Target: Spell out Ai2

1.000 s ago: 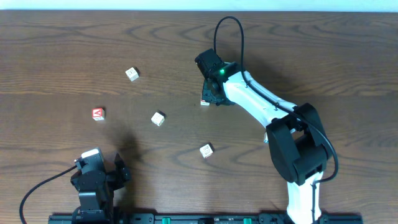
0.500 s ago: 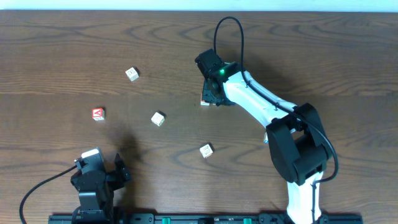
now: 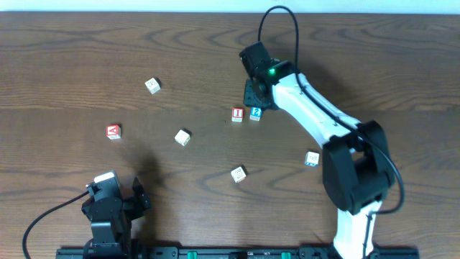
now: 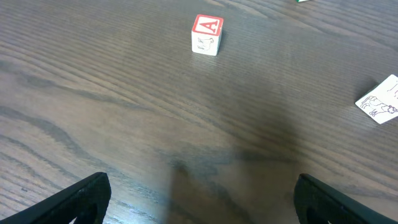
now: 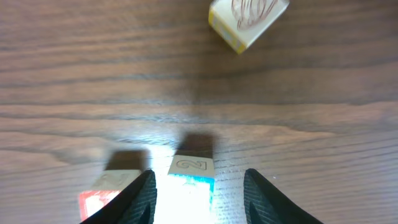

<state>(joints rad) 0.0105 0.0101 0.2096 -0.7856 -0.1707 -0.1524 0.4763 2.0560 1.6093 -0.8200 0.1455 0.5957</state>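
The red "I" block [image 3: 237, 114] and the blue "2" block [image 3: 255, 113] stand side by side at the table's middle. My right gripper [image 3: 254, 99] is open just behind them. In the right wrist view the "2" block [image 5: 191, 177] sits between the open fingers [image 5: 199, 199], close to the left finger with a gap on its right. The "I" block [image 5: 107, 191] lies outside the left finger. The red "A" block [image 3: 113, 132] sits far left, ahead of my open, empty left gripper [image 3: 118, 203]; it also shows in the left wrist view [image 4: 206, 34].
Loose pale blocks lie at the upper left [image 3: 152, 85], left of centre [image 3: 182, 137], lower middle [image 3: 238, 174] and right [image 3: 311, 159]. One with a yellow side [image 5: 247, 22] lies ahead of the right gripper. Another [image 4: 379, 99] sits right of the left gripper.
My right gripper has risen and moved forward, uncovering the "I" and "2" blocks side by side. The block at the right has come into view. The left arm has not moved.
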